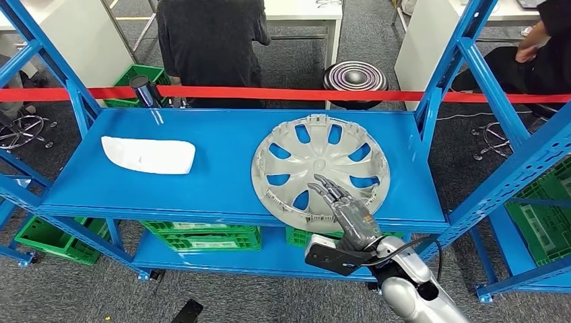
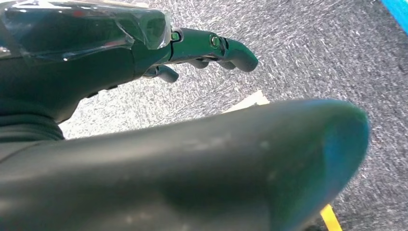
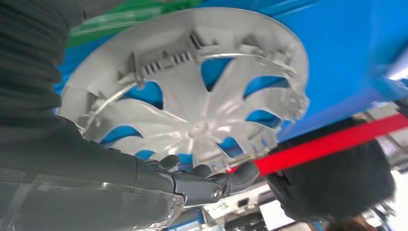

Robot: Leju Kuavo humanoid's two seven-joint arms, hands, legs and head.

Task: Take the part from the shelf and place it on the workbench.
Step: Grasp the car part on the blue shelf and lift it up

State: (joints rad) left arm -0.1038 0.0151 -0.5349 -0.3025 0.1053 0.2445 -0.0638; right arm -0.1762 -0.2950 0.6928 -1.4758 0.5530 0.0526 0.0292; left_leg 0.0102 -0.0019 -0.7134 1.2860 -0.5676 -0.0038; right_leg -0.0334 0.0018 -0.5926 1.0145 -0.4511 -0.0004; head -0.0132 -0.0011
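A grey wheel cover (image 1: 320, 166) lies inside-up on the right half of the blue shelf (image 1: 222, 168); up close, the right wrist view shows its ribbed inner face (image 3: 192, 96). My right hand (image 1: 340, 202) reaches over its near rim with fingers stretched out and apart, holding nothing; the fingers (image 3: 211, 180) hover just above the spokes. A white curved part (image 1: 148, 155) lies on the shelf's left half. My left hand (image 2: 202, 53) hangs over grey carpet, fingers loosely extended, with nothing in it.
A red tape barrier (image 1: 283, 94) runs across behind the shelf. A person in black (image 1: 209, 40) sits beyond it, another sits at the far right (image 1: 532, 54). Green crates (image 1: 202, 235) fill the lower shelf. Blue uprights (image 1: 458, 74) flank the shelf. A black cylinder (image 1: 145, 91) stands at the back left.
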